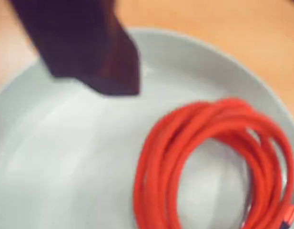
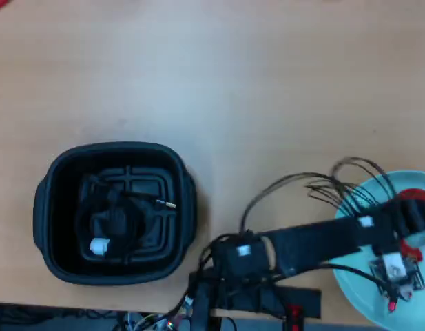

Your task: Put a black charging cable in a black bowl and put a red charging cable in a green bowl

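Red charging cable (image 1: 213,162): you see it coiled inside the green bowl (image 1: 51,157).
Black charging cable (image 2: 112,221): inside the black bowl (image 2: 50,207).
Hand (image 1: 113,81): above green bowl; grip unclear.

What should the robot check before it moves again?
1. Black charging cable inside the black bowl: ok, it lies coiled on the bottom.
2. Red charging cable inside the green bowl: ok, the wrist view shows the coil resting in the dish.
3. Jaws let go of the red cable: cannot tell. Only one dark tip of the gripper shows, blurred, beside the coil and not touching it.
4. Red cable fully within the rim: cannot tell, its far end runs out of the wrist view.
5. Arm clear of the green bowl: not ok, in the overhead view it reaches over the dish.
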